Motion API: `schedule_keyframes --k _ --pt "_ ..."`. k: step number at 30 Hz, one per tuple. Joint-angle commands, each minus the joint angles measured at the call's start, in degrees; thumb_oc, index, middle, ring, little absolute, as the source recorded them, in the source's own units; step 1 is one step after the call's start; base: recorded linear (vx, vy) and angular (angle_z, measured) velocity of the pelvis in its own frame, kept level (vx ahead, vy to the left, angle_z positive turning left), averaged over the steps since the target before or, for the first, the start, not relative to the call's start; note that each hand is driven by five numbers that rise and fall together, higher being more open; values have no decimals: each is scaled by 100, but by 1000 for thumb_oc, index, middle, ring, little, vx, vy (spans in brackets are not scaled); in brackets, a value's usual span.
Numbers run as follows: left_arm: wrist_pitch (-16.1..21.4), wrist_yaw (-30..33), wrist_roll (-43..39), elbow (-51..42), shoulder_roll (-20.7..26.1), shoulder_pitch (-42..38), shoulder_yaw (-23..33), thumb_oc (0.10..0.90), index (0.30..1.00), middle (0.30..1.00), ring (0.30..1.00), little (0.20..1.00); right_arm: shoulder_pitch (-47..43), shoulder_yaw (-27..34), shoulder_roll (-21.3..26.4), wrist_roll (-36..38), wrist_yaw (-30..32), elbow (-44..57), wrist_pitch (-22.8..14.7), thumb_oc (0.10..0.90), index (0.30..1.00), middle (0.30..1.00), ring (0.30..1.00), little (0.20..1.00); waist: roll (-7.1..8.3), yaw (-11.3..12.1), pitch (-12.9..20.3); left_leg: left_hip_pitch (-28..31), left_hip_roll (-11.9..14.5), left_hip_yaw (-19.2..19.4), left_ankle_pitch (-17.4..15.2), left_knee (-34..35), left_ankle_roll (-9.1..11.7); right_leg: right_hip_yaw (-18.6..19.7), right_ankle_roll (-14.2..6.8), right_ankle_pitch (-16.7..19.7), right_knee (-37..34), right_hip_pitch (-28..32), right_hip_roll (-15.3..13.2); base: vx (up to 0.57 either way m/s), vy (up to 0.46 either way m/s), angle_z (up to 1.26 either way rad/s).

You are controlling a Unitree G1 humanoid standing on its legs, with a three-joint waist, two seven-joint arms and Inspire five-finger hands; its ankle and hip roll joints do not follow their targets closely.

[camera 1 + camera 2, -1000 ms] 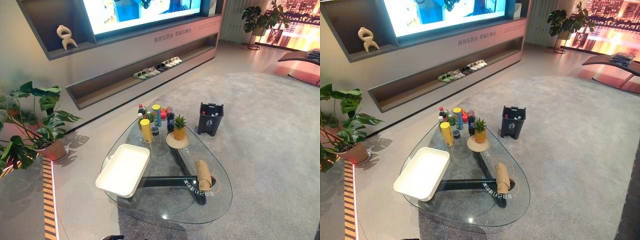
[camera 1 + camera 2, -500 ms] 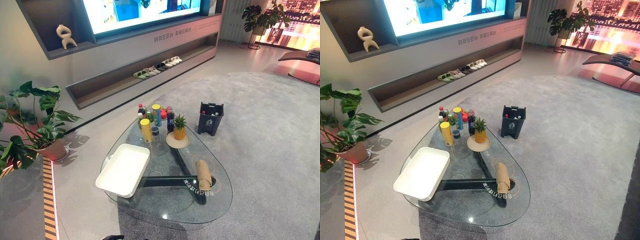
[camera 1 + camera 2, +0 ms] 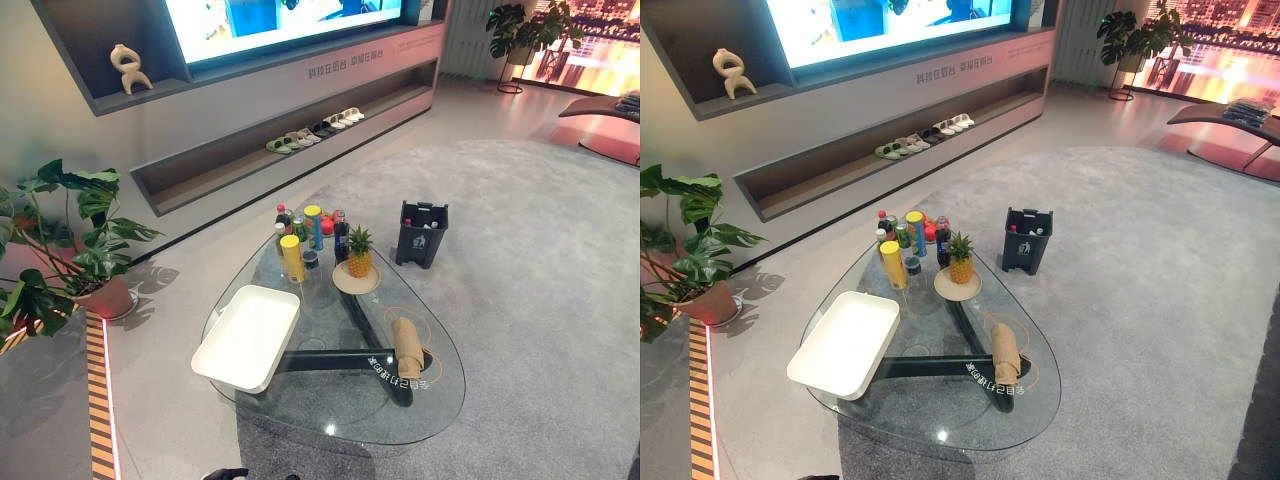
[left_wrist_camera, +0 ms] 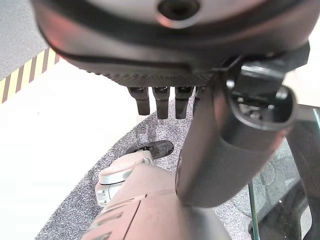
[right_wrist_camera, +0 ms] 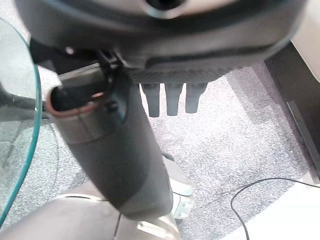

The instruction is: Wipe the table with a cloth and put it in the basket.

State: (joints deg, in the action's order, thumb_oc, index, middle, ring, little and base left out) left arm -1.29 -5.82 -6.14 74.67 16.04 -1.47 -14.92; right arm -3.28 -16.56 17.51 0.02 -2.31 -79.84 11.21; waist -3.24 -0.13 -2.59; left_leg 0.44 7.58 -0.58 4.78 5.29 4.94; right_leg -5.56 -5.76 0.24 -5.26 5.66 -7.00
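The glass counter (image 3: 330, 412) is standing on a grey carpet (image 3: 540, 260), shaped as a rounded triangle with one corner pointing away from the robot.

The cloth (image 3: 406, 346) is lying rolled into a tan cylinder on the counter near its right edge, toward the near right corner. Nothing is touching it.

The basket (image 3: 262, 293), a shallow white rectangular tray, is sitting at the counter's left edge, well apart from the cloth. It is holding nothing.

At the far corner a cluster of bottles (image 3: 303, 232) is standing upright. Just beside them, toward the right edge, a pineapple (image 3: 358, 256) is standing on a small round plate (image 3: 356, 286).

The left hand (image 4: 150, 55) is hanging off the counter over the carpet, with the counter's glass rim showing beside it in the left wrist view. Its fingers (image 4: 162, 102) are pointing down and are gripping nothing.

The right hand (image 5: 165, 47) is hanging likewise over the carpet beside the glass rim. Its fingers (image 5: 172, 102) are extended, relaxed and empty.

A dark bin (image 3: 421, 235) is standing on the carpet just beyond the counter's right edge. A potted plant (image 3: 70, 240) is standing on the floor well to the left. A row of slippers (image 3: 315, 130) is lying on a low wall shelf (image 3: 200, 180) beyond the counter.
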Motion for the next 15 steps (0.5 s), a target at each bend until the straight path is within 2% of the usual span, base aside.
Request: schedule_keyframes --k 1,4,7,10,15 --pt "-86 79 -259 206 84 -401 -28 800 900 900 900 900 -323 113 105 76 87 -141 206 800 900 900 900 900 213 66 -550 85 -29 265 -256 -29 -19 -141 -183 362 76 -322 -349 -116 25 -2" --pt "-98 193 -419 173 158 -536 33 800 900 900 900 900 -437 135 200 133 135 -123 300 800 900 900 900 900 181 48 -807 -179 -47 259 -180 -29 -29 -96 -182 463 61 -617 -364 -150 8 -2" --pt "-37 248 -640 114 285 -781 149 800 900 900 900 900 -610 153 317 171 173 -101 316 800 900 900 900 900 137 0 -1230 -542 -73 283 -84 -29 -73 -32 -144 558 122 -1080 -352 -186 11 0" --pt "-49 270 -785 62 377 -1063 166 800 900 900 900 900 -770 134 390 328 210 -66 313 800 900 900 900 900 96 -24 -1544 -853 -123 216 28 -29 -127 39 -69 511 374 -1474 -295 -189 17 -1" --pt "58 389 -1058 -17 439 -1239 199 800 900 900 900 900 -872 116 518 300 150 44 323 800 900 900 900 900 80 -38 -1860 -1172 -169 133 133 -121 -123 121 -29 449 634 -1829 -271 -101 13 0"
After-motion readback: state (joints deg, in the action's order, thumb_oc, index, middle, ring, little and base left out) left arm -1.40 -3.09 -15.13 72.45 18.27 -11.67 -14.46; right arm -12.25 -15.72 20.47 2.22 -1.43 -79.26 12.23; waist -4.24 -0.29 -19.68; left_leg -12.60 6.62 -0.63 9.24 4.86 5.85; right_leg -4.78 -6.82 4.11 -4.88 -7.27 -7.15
